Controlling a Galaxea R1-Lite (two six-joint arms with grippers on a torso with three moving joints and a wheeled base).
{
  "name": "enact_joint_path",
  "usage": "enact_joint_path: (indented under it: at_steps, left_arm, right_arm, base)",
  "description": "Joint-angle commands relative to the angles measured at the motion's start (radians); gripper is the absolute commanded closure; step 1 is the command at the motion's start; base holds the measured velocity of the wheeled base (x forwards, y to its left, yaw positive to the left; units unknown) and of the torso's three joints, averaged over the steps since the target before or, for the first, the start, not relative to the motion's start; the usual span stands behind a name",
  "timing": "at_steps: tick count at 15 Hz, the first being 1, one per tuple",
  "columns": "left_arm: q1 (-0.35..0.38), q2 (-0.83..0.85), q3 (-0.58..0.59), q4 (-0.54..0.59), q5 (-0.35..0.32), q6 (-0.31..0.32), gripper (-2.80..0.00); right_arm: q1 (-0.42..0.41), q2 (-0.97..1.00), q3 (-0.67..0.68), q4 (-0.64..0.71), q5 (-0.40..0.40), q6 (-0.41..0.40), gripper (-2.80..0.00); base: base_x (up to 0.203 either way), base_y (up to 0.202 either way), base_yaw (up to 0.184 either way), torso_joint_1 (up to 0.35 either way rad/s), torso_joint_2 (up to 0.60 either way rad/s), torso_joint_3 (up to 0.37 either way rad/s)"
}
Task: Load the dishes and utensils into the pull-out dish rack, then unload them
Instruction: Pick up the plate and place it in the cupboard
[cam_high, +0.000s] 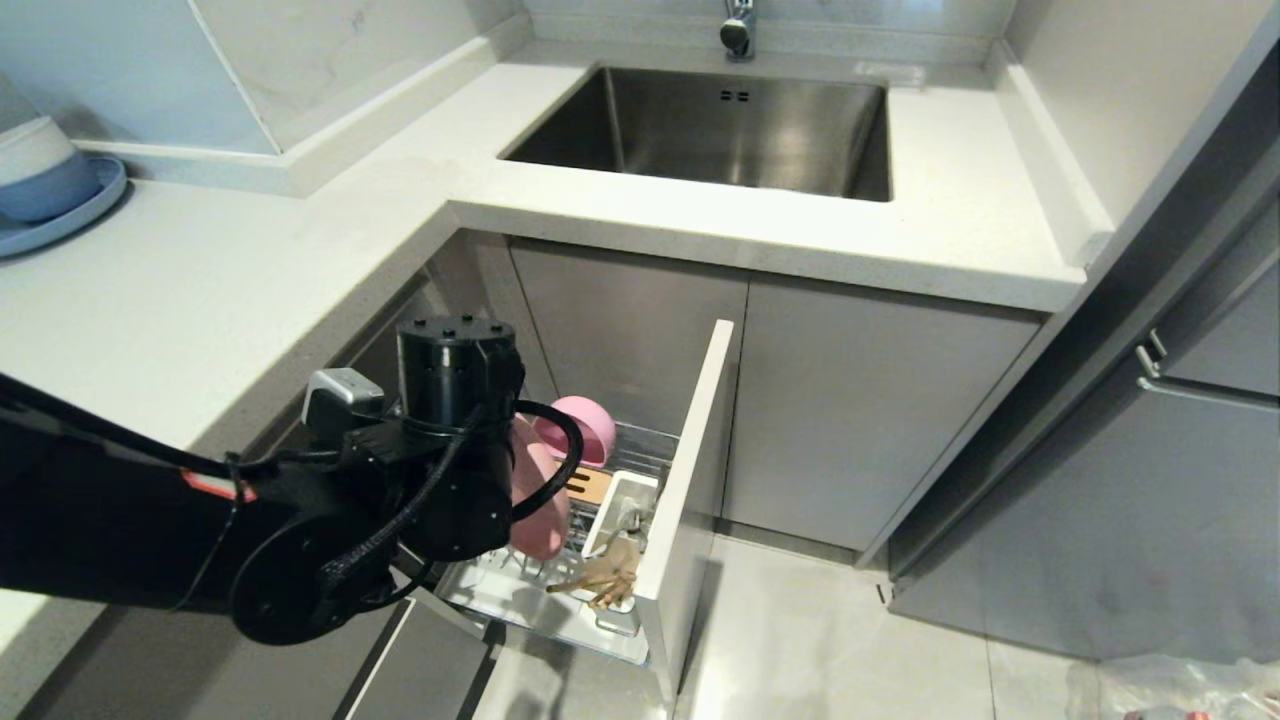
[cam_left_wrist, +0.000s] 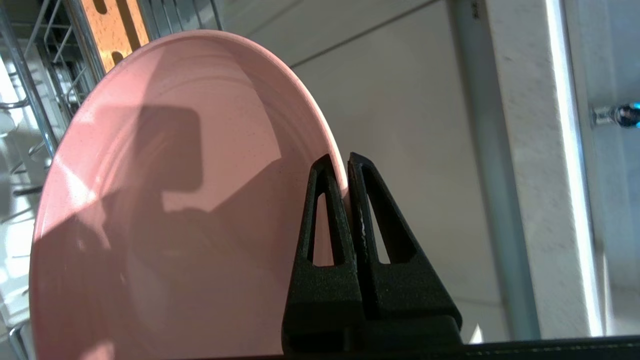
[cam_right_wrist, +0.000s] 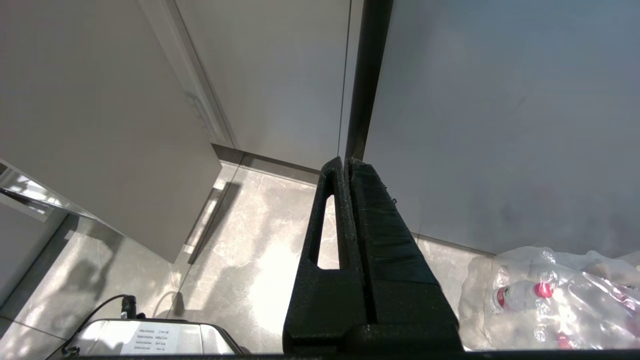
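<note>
My left gripper (cam_left_wrist: 344, 161) is shut on the rim of the pink plate (cam_left_wrist: 175, 210), which stands on edge over the pull-out dish rack (cam_high: 655, 455). In the head view the arm hides the gripper; only part of the pink plate (cam_high: 540, 510) shows beside it. The pink bowl (cam_high: 580, 425) sits at the rack's back. Wooden chopsticks (cam_high: 592, 580) and a grey fork (cam_high: 628, 518) are in the white utensil cup (cam_high: 622, 500). The rack's wooden strip (cam_left_wrist: 116, 27) lies behind the plate. My right gripper (cam_right_wrist: 346, 162) is shut on nothing, parked low above the floor.
The rack's grey cabinet front (cam_high: 690, 480) stands out over the floor. Above are the white counter (cam_high: 250, 260) and steel sink (cam_high: 720, 125). A blue plate with bowls (cam_high: 50, 185) sits far left. A bag of bottles (cam_right_wrist: 550, 300) lies on the floor.
</note>
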Motion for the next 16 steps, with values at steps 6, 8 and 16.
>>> enact_joint_path:
  at_steps: [6,8,16]
  left_arm:
    - [0.061,0.081,-0.006,-0.113,0.005,-0.001,0.00]
    - [0.077,0.098,-0.006,-0.140,0.005,0.000,0.00]
    - [0.097,0.150,-0.013,-0.263,0.002,0.016,0.00]
  right_arm:
    - [0.000,0.000,0.000,0.000,0.001,0.000,0.00]
    - [0.000,0.000,0.000,0.000,0.001,0.000,0.00]
    - [0.000,0.000,0.000,0.000,0.001,-0.001,0.00]
  base:
    - [0.000,0.000,0.000,0.000,0.00,0.000]
    - [0.000,0.000,0.000,0.000,0.00,0.000]
    - [0.000,0.000,0.000,0.000,0.00,0.000]
